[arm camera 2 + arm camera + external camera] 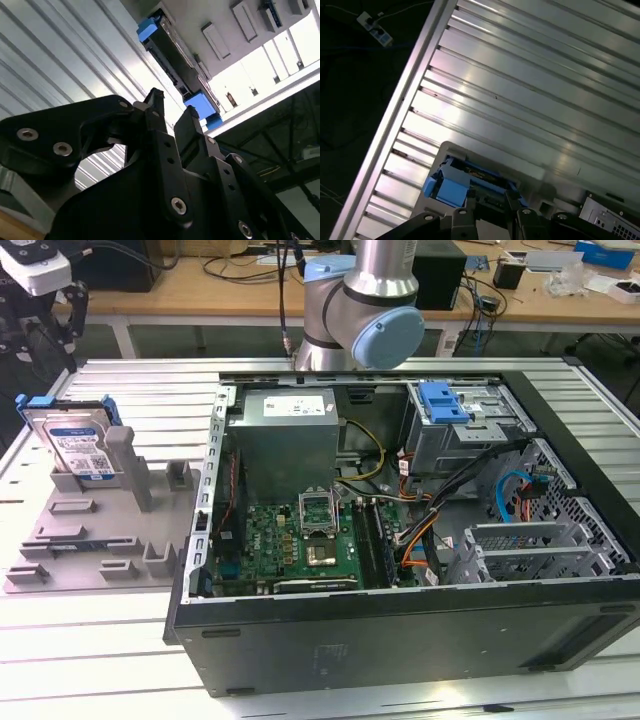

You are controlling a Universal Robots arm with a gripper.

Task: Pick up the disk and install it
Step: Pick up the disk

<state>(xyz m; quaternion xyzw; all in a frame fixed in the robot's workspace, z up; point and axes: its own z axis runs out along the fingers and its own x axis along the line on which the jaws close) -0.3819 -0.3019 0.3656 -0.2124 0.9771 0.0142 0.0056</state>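
my end effector (pixel 171 106) is open and holds nothing. in the second wrist view its two black fingers (pixel 159 135) stand with a narrow gap between them, and nothing is in this gap. the disk (pixel 78 443) is beyond the fingertips, apart from them. in this view i see it from the edge, as a long dark bar with a blue corner of the carrier at each end. the gap between the fingers points near to one of these blue ends. in the first wrist view the fingertips are near the disk but they do not touch it, and one blue corner is just beside one fingertip.

in the exterior view the disk stands upright in a slot of a grey holder (pixel 130 480). its white-and-blue label faces the camera and the blue carrier goes around the silver body. the holder lies on the ribbed metal bench (pixel 110 670), at the exterior view's left. the open case (pixel 400 640) is just beside the holder, toward the exterior view's right, so the disk is outside the case and not installed. inside the case i see a green board (pixel 300 540), a grey box (pixel 285 430) and a blue latch (pixel 445 400) on the drive cage. my gripper (pixel 360 300) is at the exterior view's top left.
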